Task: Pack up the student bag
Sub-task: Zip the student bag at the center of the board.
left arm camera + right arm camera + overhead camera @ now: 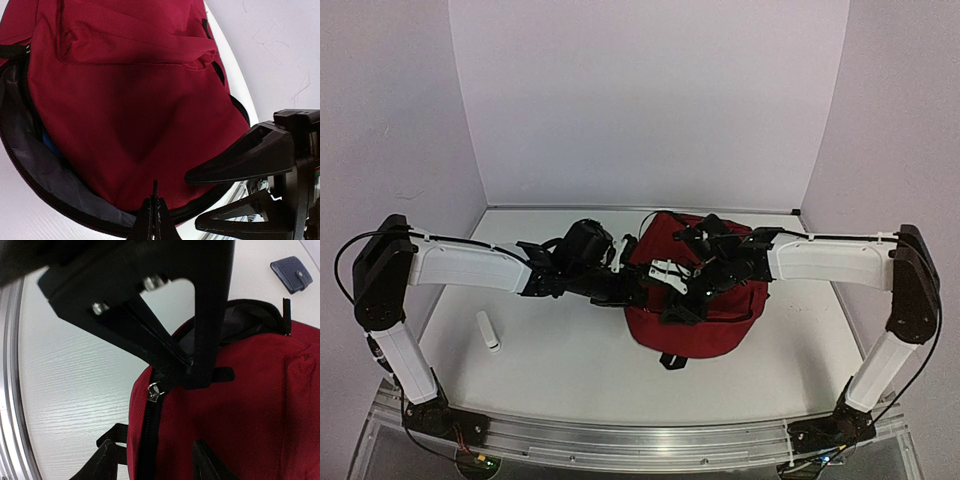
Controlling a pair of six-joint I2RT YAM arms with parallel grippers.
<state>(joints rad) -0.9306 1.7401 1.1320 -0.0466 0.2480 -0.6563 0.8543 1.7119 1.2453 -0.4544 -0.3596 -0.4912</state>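
With the dark red student bag (700, 325) lying right of centre in the overhead view, the left gripper (154, 216) is pinching its black rim while the right gripper (159, 462) is hovering, jaws parted, below the zipper pull (155, 391), so that thin pinch risks slipping and letting the mouth flop closed.

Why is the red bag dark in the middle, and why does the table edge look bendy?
Left wrist view: shadow crosses the middle of the student bag. Right wrist view: the wide lens curves the metal edge of the table.

White stick-shaped item (490, 330) lying on white table (570, 370) — dk blue pouch (291, 274) w/ snap also on it.
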